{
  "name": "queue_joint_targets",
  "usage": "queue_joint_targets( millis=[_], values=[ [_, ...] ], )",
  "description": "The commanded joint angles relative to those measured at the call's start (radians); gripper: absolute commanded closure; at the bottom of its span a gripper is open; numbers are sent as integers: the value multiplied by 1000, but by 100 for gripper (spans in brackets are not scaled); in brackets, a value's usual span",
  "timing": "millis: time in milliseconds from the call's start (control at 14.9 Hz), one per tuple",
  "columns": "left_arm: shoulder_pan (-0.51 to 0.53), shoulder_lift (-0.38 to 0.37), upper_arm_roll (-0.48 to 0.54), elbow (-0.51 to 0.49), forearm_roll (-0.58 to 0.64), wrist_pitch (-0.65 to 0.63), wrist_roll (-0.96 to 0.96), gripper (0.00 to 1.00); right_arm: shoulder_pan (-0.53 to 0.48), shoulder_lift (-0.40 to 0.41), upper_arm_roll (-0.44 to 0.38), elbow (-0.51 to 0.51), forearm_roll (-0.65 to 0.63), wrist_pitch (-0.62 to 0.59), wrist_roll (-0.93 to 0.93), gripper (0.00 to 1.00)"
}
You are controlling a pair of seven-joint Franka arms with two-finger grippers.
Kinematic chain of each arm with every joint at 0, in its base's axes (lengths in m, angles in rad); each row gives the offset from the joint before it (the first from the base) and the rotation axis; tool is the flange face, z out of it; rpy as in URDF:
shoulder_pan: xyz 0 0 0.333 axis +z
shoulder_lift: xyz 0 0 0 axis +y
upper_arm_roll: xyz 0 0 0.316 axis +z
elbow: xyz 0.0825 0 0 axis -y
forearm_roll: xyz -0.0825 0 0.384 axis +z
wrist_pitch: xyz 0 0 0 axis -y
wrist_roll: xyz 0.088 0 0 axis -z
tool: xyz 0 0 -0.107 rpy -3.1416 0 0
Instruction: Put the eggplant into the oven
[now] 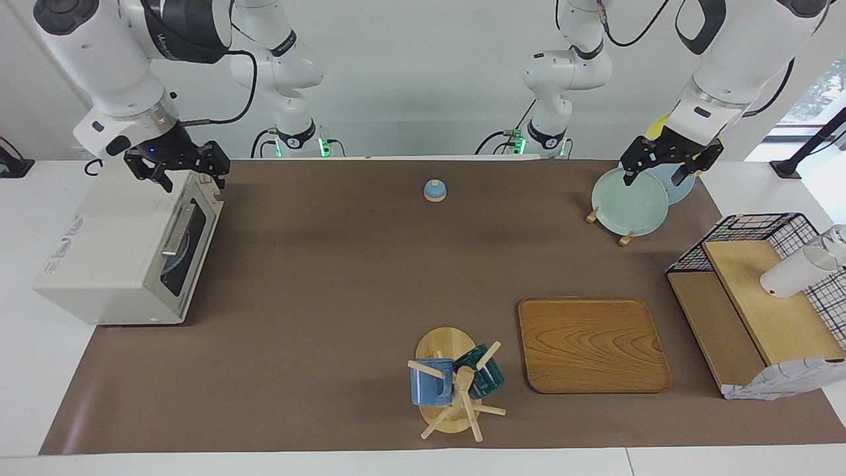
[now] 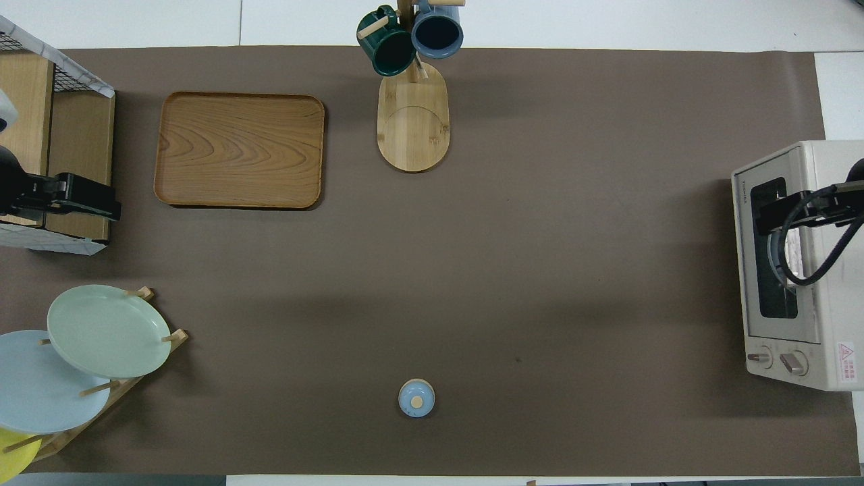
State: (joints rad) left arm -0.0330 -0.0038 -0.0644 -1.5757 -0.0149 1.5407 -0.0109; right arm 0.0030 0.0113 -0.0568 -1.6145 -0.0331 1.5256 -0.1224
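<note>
Eggplant: not visible in either view. Oven [image 1: 125, 254] door closed. Right gripper [image 1: 177, 170] raised over oven's top front edge, fingers spread, empty; overhead view shows only its tip. Left gripper [image 1: 667, 162] waiting over green plate [image 1: 629, 201], fingers released.

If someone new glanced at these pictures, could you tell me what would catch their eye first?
Probably the off-white oven at the right arm's end of the table, door shut, with the right gripper open and empty above it. Next, the mug tree beside the wooden tray, farthest from the robots. No eggplant is visible.
</note>
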Motion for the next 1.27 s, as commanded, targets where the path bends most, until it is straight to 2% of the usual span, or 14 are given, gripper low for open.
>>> queue_joint_targets(
  millis=[0,1206],
  values=[
    [15,-13,-11,-6,15,-11,9,0,-17,24,5,38,24,-33,21,0],
    [15,-13,-11,-6,15,-11,9,0,-23,4,0,21,22,-16,27,0]
  ],
)
